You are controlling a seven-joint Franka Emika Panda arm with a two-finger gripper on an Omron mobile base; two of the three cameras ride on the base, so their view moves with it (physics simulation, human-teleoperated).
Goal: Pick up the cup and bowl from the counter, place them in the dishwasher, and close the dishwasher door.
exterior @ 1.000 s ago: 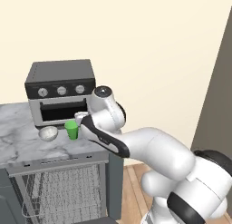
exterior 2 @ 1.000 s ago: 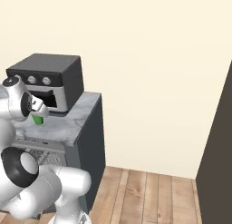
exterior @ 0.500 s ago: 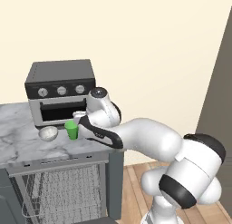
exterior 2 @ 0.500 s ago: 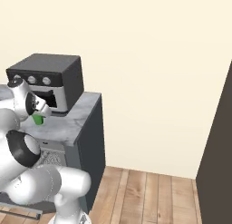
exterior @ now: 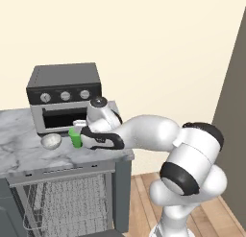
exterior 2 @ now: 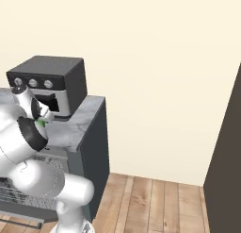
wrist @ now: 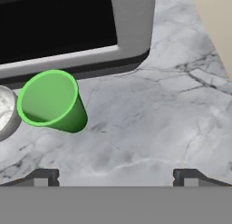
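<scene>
The green cup [wrist: 52, 101] stands on the counter [wrist: 172, 105], just beside the bowl [exterior: 51, 141] and in front of the toaster oven [exterior: 63, 96]. The gripper [wrist: 117, 177] has come lower and closer to it, its jaws wide apart and empty.

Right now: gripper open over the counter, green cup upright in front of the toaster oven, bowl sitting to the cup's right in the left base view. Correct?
One thing is off. In the left base view the bowl sits to the left of the cup, not the right. The rest stands: the gripper is open over the counter, and the cup stands upright in front of the toaster oven.
</scene>
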